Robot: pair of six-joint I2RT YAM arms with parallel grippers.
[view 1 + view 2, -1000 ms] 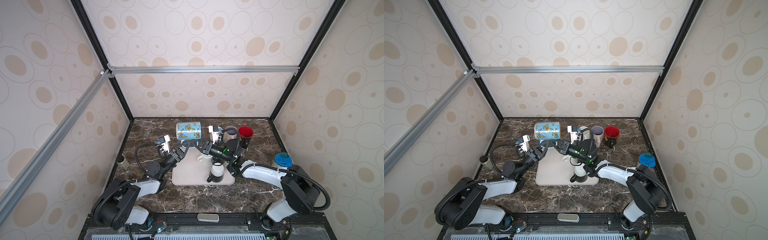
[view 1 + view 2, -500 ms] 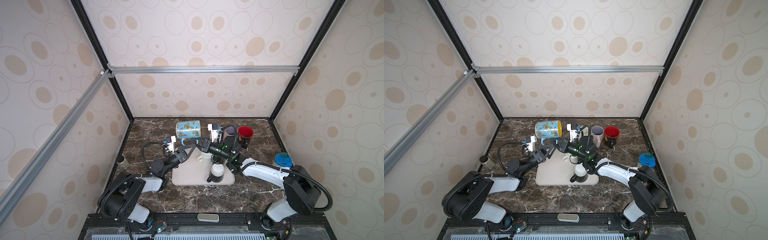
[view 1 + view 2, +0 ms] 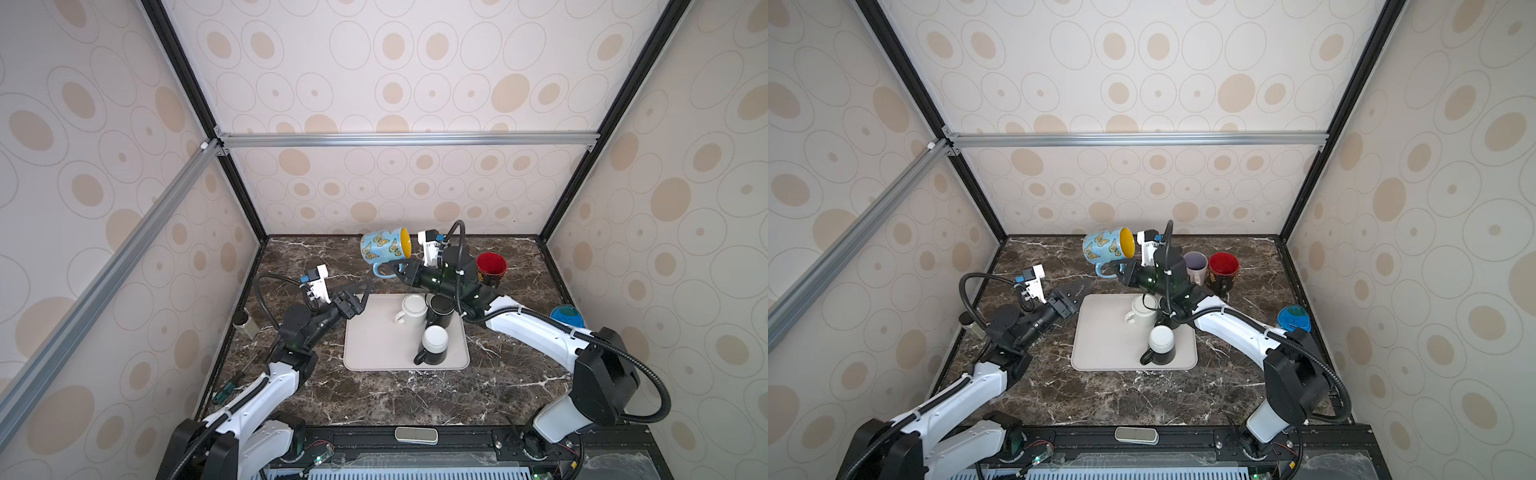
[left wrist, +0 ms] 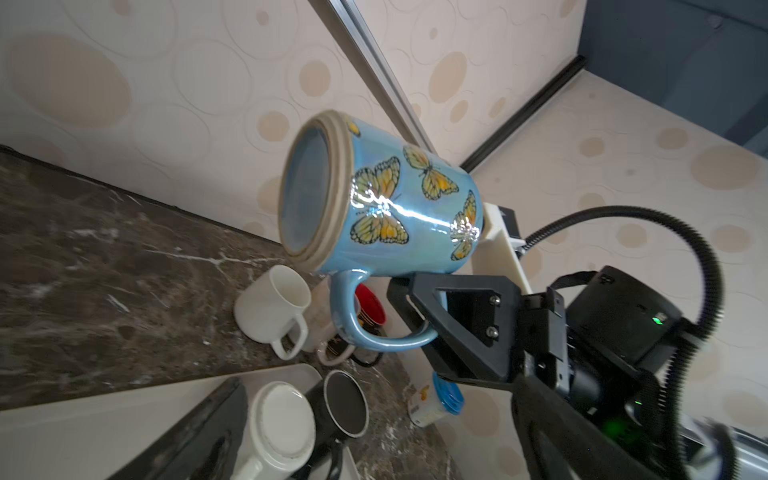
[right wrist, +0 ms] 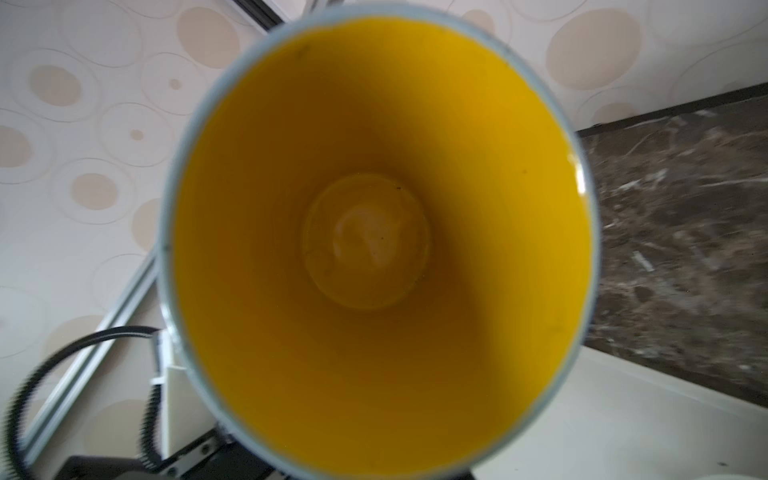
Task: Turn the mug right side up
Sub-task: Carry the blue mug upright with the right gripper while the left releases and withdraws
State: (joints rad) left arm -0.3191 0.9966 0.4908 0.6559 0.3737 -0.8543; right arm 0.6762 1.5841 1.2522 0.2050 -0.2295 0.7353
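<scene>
- Mug [image 3: 384, 249]: blue with butterflies, yellow inside. It is in the air over the far part of the table, above and beyond the tray's far edge. It lies on its side with the handle down and the mouth toward the right arm. The right wrist view looks straight into it [image 5: 374, 241].
- Right gripper [image 3: 397, 270]: clamped on the mug's handle, as the left wrist view shows [image 4: 415, 307]. It alone carries the mug.
- Left gripper [image 3: 360, 300]: jaws wide apart and empty. It hangs over the tray's far left corner, below the mug and clear of it.
- Progress (judged): about half done. The mug is lifted and on its side, no longer base-up. Left to do: finish the turn to rim-up, set the mug down and release it.
- Tray [image 3: 374, 349]: pale, mid-table, with its left half bare. On its right half stand a white mug [image 3: 413, 308], a black mug [image 3: 441, 312] and a white-based mug [image 3: 434, 347].
- Table [image 3: 374, 399]: dark marble with white veins. The front strip is bare but for a teal-handled tool at the left.
- Far right of the table: lilac mug [image 3: 1196, 264] and red mug [image 3: 1224, 266], both upright and side by side. A blue-lidded tub [image 3: 1293, 318] stands by the right wall.
- Room: walls [image 3: 415, 83] of cream paper with tan ovals, a black frame and an aluminium rail [image 3: 395, 139] across the back.
</scene>
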